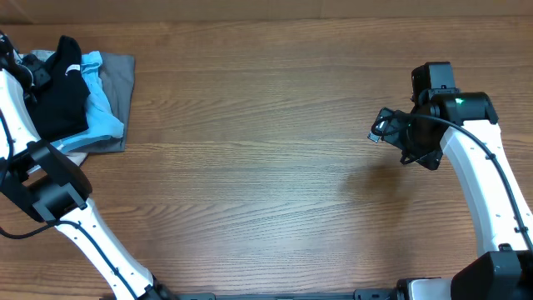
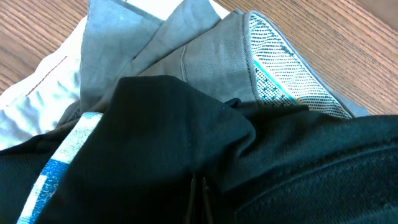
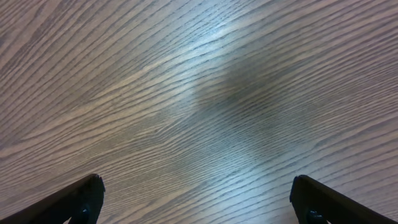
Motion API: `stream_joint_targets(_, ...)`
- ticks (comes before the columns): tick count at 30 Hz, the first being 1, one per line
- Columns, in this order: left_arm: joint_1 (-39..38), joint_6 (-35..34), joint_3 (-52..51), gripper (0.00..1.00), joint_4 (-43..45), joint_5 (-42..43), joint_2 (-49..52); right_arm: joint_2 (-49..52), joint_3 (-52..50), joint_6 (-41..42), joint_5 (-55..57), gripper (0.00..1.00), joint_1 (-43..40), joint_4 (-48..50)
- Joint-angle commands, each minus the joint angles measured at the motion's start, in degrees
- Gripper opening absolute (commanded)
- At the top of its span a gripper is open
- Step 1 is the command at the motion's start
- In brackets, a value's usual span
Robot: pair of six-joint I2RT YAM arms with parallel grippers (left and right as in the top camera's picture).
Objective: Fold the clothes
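Three garments piled at upper left of overhead frame: black T-shirt (image 1: 62, 96) on top, light-blue shirt (image 1: 104, 117) and grey shirt (image 1: 121, 79) beneath. Left gripper (image 2: 200, 199) pinched shut on black fold. Right gripper (image 3: 196, 193) wide, holding nothing, over table (image 1: 266, 167) at right. Risks: thin pinch slips off soft fabric; lift drags lower shirts along; bunched shirt lands twisted, hard to spread.

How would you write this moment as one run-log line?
left gripper: shut on black T-shirt | right gripper: open over table | black T-shirt: bunched, unfolded
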Motion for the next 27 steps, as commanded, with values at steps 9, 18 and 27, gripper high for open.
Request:
stream_joint_targets(9, 0.2, -2.4, -0.3, 0.08, -1.3, 1.6, -8.8, 0.0, -0.1, -0.3, -0.1, 1.00, -0.1, 0.9)
stream_joint_targets(18, 0.2, -2.4, -0.3, 0.07, -6.6, 9.7, -19.0, 0.0, -0.1, -0.3, -0.2, 1.00, -0.1, 1.1)
stream_joint_targets(27, -1.0, -1.9, -0.5, 0.04, -18.7, 10.9, -14.5, 0.0, -0.1, -0.3, -0.1, 1.00, -0.1, 3.2)
